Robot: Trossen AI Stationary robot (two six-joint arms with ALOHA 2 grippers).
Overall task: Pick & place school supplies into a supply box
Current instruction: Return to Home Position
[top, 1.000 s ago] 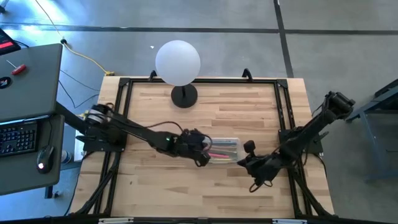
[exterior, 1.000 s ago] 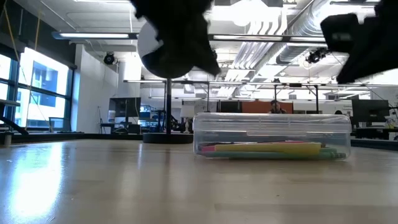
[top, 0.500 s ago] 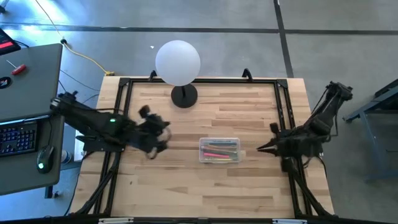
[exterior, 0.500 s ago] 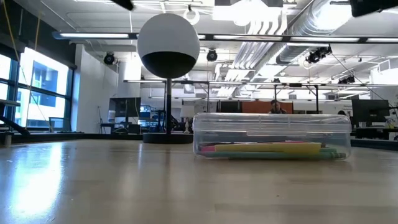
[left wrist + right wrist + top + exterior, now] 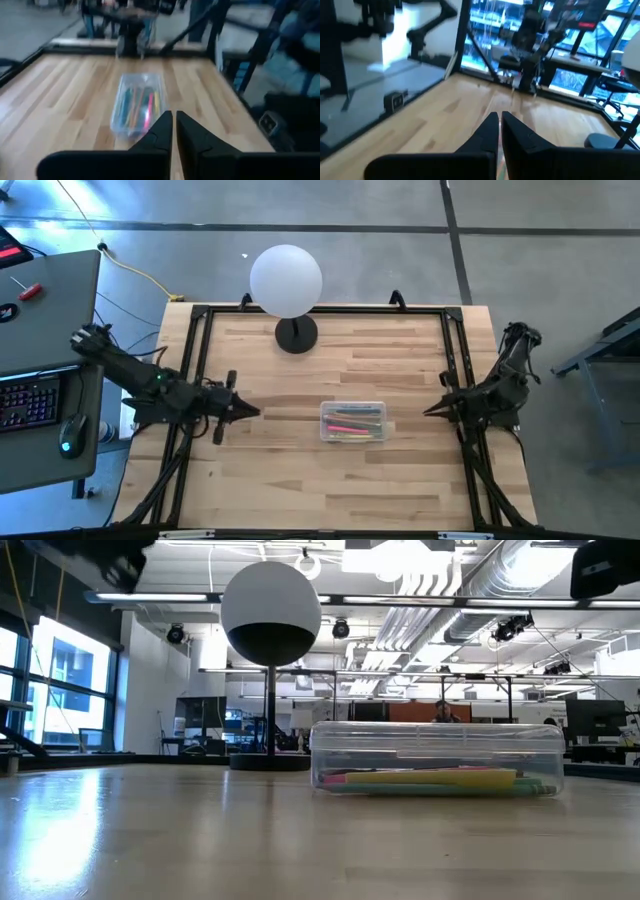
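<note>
On either side of the supply box (image 5: 353,421), left tool (image 5: 254,412), right tool (image 5: 429,411), both together.

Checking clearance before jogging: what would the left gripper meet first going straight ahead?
Probably the supply box, which lies straight ahead of the left gripper; whether the gripper would pass above it is unclear.

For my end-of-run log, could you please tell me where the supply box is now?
In the high view the box sits near the table's middle, slightly right, between the left claw and right claw, touching neither.
</note>
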